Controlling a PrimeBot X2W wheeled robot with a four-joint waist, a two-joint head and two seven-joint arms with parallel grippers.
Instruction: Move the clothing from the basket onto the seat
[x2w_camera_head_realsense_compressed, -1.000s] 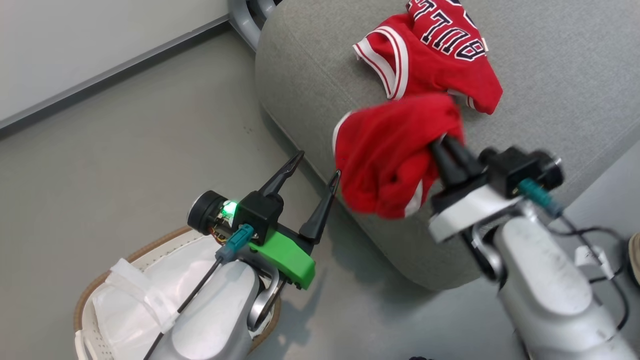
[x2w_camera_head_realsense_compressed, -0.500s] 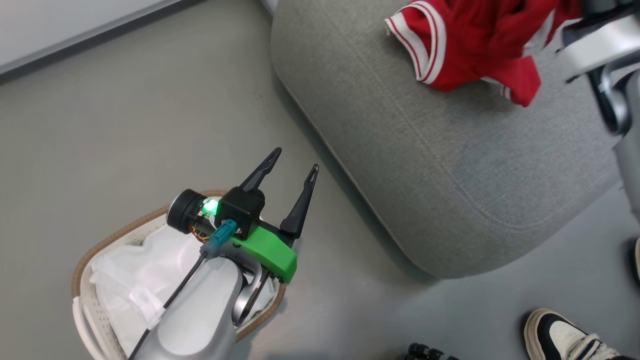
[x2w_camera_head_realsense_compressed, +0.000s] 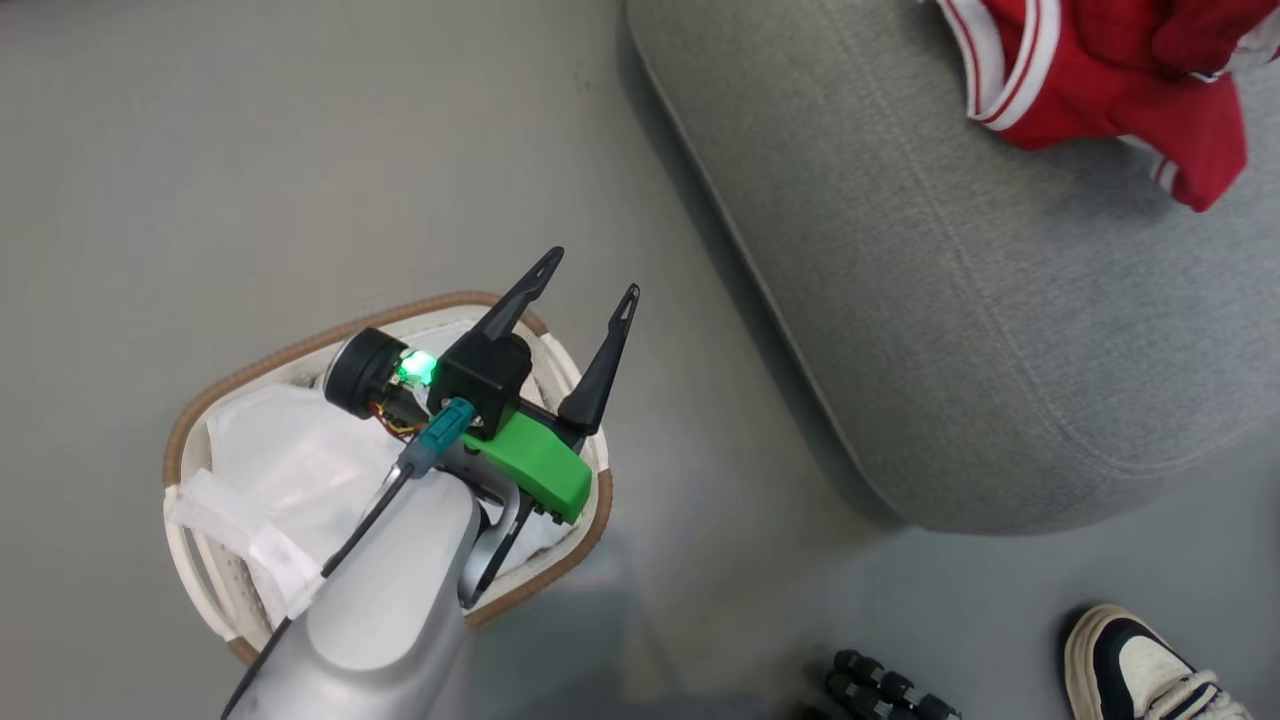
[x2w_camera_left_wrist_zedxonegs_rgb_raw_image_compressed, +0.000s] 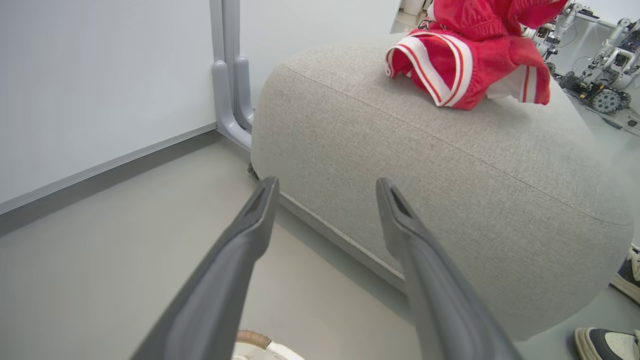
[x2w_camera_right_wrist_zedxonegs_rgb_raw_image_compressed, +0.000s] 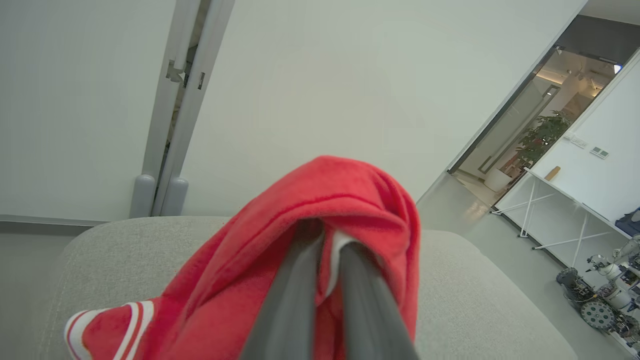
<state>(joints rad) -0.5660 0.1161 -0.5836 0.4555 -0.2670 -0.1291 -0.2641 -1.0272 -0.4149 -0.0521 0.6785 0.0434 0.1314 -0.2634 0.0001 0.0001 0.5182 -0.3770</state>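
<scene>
Right end effector grips clothing in wrist view; head view shows left end effector spread

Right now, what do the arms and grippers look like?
The left gripper has two long dark tapered fingers, a black housing, green bracket, lit green light, teal connector with black cable, on a silver-grey forearm. The right gripper has matching dark grey fingers.

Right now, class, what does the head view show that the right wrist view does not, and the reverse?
Head view's own: the basket with a white sheet, the open left tool and a shoe. Right wrist view's own: the right tool shut on a red garment, a doorway and a potted plant. Shared: red clothing on the grey seat.
</scene>
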